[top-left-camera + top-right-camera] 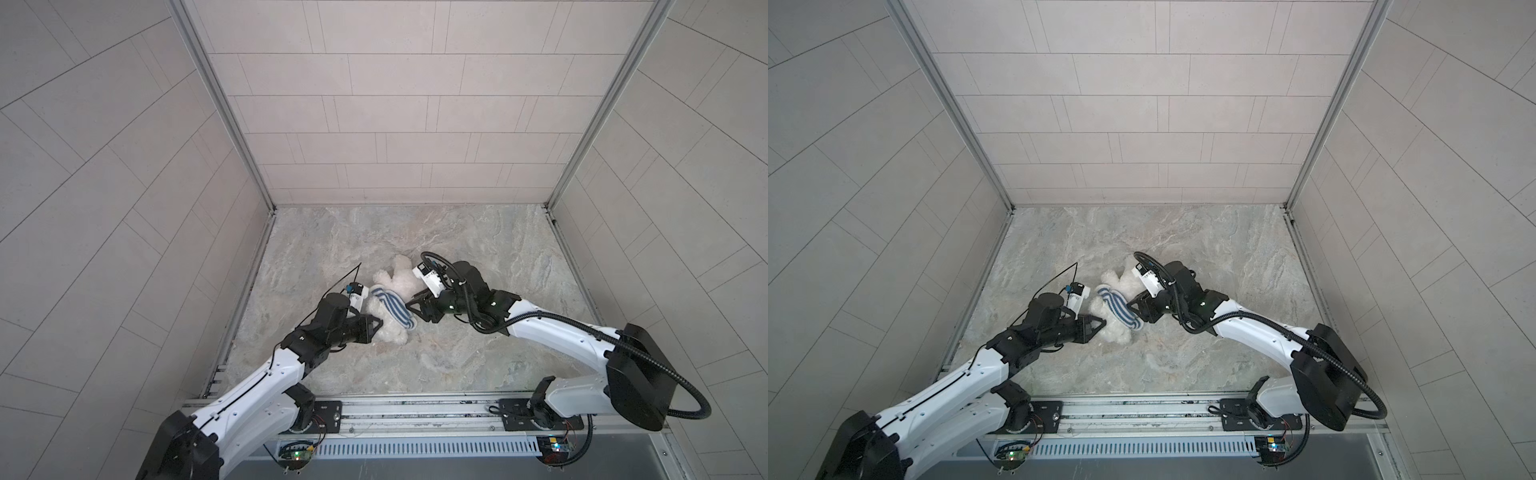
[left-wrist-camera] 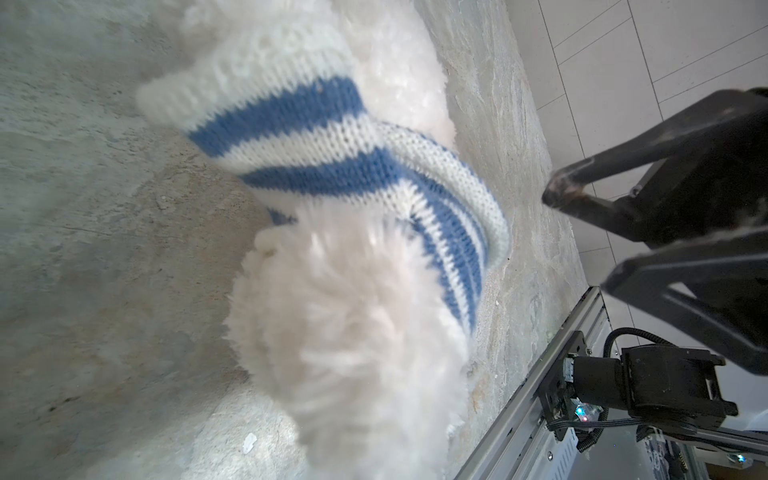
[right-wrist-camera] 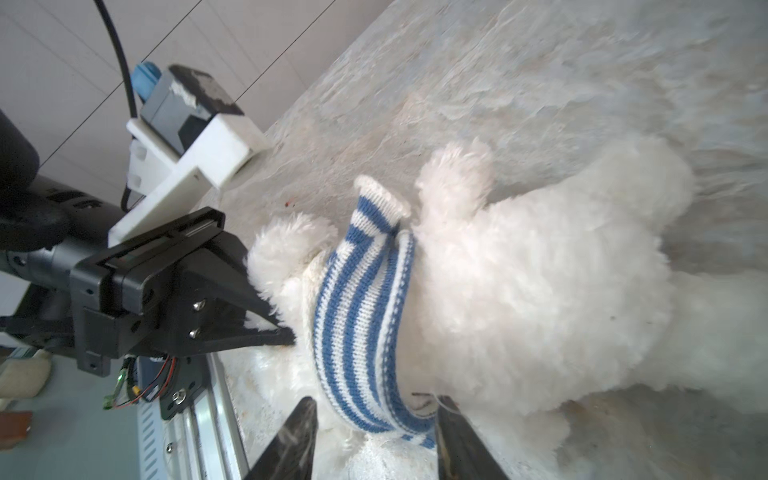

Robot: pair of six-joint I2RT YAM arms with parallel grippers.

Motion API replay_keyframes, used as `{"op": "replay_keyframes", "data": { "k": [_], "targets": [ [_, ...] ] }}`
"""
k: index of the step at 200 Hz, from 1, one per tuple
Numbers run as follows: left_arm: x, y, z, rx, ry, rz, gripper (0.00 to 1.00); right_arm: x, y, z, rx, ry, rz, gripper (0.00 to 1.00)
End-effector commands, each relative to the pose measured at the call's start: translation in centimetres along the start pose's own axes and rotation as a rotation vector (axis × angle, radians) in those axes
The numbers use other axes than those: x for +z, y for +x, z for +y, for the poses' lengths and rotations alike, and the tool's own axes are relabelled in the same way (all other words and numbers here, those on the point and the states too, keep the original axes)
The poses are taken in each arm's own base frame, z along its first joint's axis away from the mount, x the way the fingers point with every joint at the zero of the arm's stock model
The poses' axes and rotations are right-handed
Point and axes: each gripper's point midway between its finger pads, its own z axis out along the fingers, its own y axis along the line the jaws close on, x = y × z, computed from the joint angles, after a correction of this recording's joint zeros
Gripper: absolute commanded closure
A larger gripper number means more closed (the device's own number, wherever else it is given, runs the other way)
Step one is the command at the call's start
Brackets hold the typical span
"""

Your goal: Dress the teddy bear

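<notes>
The white fluffy teddy bear [image 1: 402, 279] [image 1: 1128, 283] lies on the marble table, head towards the front rail. A blue-and-white striped shirt [image 1: 392, 309] [image 1: 1118, 309] [image 2: 332, 145] [image 3: 361, 311] is bunched in a band round its neck and chest. My left gripper [image 1: 89, 323] [image 1: 1102, 322] [image 3: 286, 329] is shut, pinching fur on the bear's head. In the left wrist view the bear's fur [image 2: 353, 332] hides those jaws. My right gripper [image 1: 409, 307] [image 1: 1130, 305] [image 3: 376, 432] [image 2: 582, 237] is open, its fingers [image 3: 299, 432] either side of the shirt's lower fold.
An aluminium rail [image 1: 415, 409] with the arm bases runs along the table's front edge. Tiled walls [image 1: 374, 124] close in the back and both sides. Bare marble [image 1: 498, 257] stretches behind and to the right of the bear.
</notes>
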Motion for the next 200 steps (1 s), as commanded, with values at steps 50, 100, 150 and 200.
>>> {"op": "replay_keyframes", "data": {
  "k": [50,100,150,200],
  "targets": [
    [-0.6,-1.3,-1.0,0.042,0.021,-0.035,1.0,2.0,0.0,0.7,-0.038,-0.075,0.053,0.63],
    [-0.7,-1.3,-1.2,0.039,0.029,-0.039,1.0,2.9,0.8,-0.1,-0.056,-0.049,0.09,0.63],
    [-0.9,-1.5,-1.4,0.041,0.035,-0.049,1.0,3.3,1.2,-0.6,-0.068,-0.028,0.102,0.82],
    [-0.9,-1.5,-1.3,0.04,0.032,-0.048,1.0,2.8,1.3,-1.0,-0.088,0.001,0.109,1.0]
  ]
}}
